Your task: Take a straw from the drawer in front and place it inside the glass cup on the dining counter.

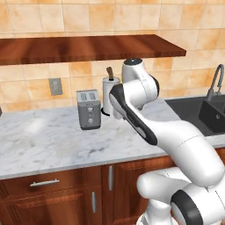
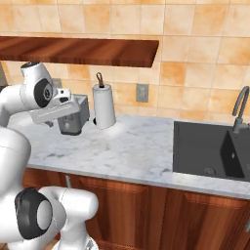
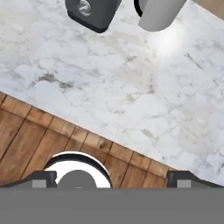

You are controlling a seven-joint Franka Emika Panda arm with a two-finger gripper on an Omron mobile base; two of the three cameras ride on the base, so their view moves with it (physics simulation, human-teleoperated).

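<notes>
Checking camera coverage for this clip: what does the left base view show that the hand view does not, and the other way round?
Left base view alone: the shut drawer with its silver bar handle, the wall shelf, the outlet, the sink and faucet. Hand view alone: the open gripper with its fingertips spread wide, above the wooden floor. Shared: the marble worktop, the toaster and the paper towel roll.

Drawer (image 1: 44, 183): shallow reddish-brown wood front with a short horizontal silver bar handle (image 1: 44, 182), set directly under the edge of the marble surface (image 1: 44, 140), at the lower left of the left base view. State: shut, front flush with the neighbouring cabinet fronts. Contents hidden behind the closed front.
</notes>
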